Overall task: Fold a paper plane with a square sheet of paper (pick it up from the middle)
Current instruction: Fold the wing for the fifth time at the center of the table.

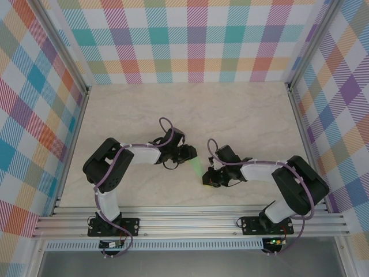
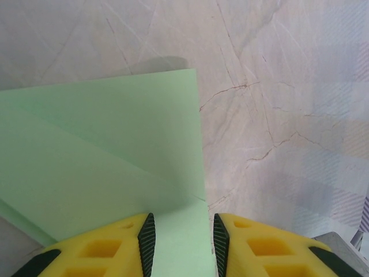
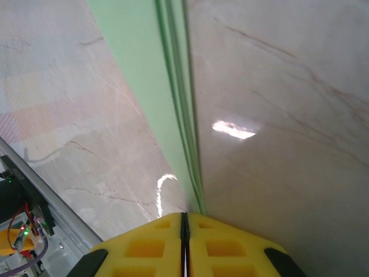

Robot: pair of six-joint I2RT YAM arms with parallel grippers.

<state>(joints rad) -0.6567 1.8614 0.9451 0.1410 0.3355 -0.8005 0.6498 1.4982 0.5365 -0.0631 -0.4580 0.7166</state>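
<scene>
Top external view: both arms reach toward the middle of the marbled surface, and the folded paper lies as a pale-green sliver between the left claw and the right claw, which are near each other. Left wrist view: the left claw stands released, its black pads apart, with the folded paper showing in the gap and spreading out ahead, a diagonal fold crossing it. Right wrist view: the right claw is shut at the layered edge of the folded paper, which runs away from its closed yellow fingers as a narrow strip
</scene>
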